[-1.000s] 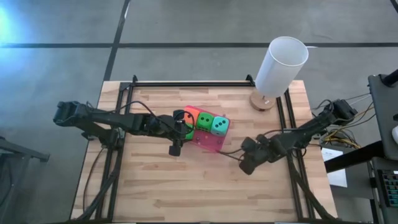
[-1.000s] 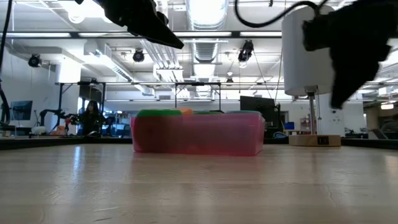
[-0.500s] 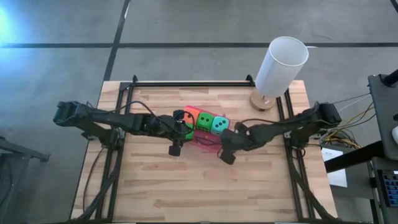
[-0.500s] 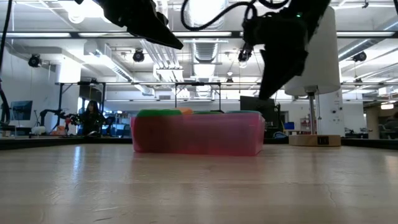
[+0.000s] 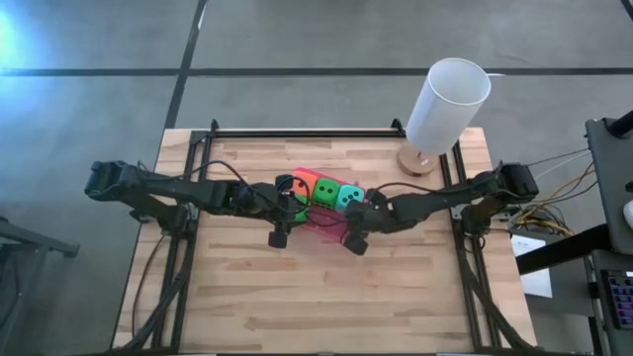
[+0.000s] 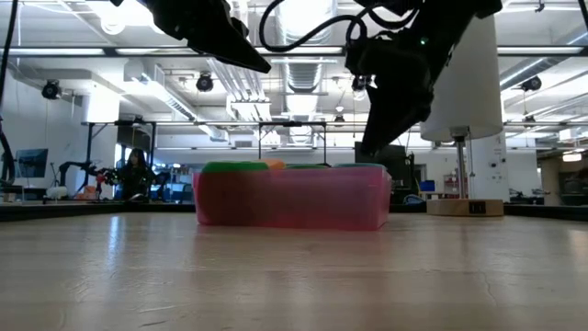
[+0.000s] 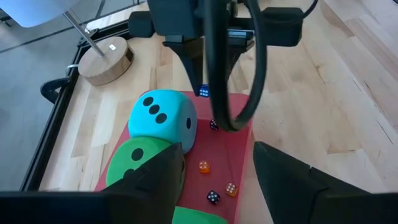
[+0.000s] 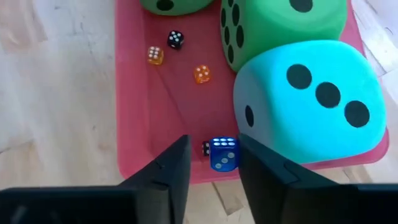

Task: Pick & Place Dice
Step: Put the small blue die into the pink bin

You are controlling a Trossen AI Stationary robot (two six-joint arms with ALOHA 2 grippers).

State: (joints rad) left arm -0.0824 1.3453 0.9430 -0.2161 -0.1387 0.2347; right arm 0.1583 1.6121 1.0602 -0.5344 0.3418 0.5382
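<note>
A pink tray point(image 5: 334, 227) in the middle of the table holds large soft dice, teal point(image 8: 308, 99), green point(image 8: 283, 25) and orange point(image 5: 305, 182), each resting on the tray floor. Several tiny dice lie beside them: orange ones point(image 8: 201, 74) and black ones point(image 8: 175, 39). My right gripper point(image 8: 213, 171) hovers open over the tray's near right corner. The blue die is up between its fingertips, against one finger. My left gripper point(image 7: 214, 177) hangs open above the tray's left end, with nothing between its fingers.
A tall white cylinder point(image 5: 447, 104) on a round wooden base point(image 5: 417, 161) stands at the table's far right corner. Black rails point(image 5: 297, 132) run along the far and side edges. Bare wood lies in front of the tray.
My right gripper has swung from the near right part of the table toward the left. It rolled as it went and now stands over the tray's near right corner. The left arm, the tray and the big dice have kept still.
</note>
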